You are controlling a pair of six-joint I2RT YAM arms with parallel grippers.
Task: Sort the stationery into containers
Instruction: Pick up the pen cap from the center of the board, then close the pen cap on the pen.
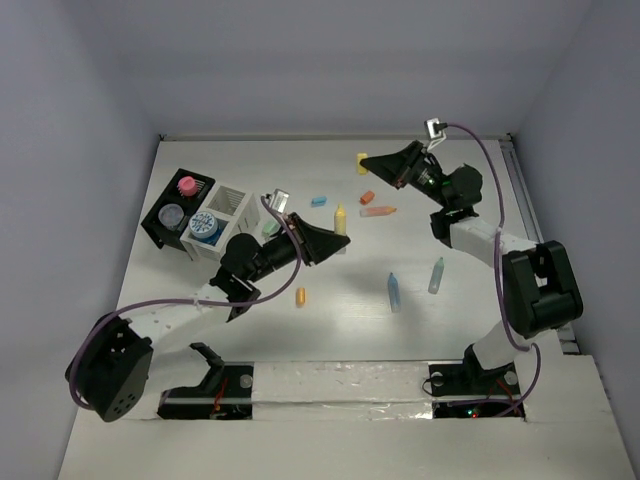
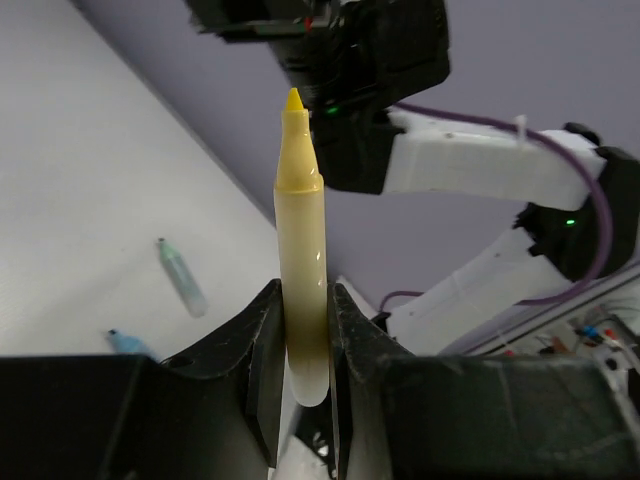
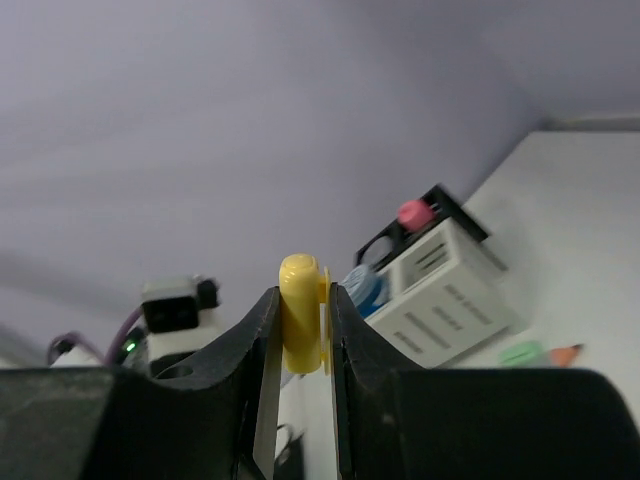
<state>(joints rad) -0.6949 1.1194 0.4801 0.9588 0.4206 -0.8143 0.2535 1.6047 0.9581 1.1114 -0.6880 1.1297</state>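
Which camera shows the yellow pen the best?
The left wrist view. The yellow pen fills the picture, tip up, pinched in the left tool. The top view shows it only as a tiny stick. The right wrist view misses it, showing just a yellow cap.

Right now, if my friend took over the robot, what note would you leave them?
Left hand: shut on the yellow marker, tip uncovered.
Right hand: shut on the yellow cap.
Done: pink piece and grey-lidded tub in the black tray; blue-lidded tub in the white box.
Left: probably cap the marker, then sort it and the loose sticks lying on the table.
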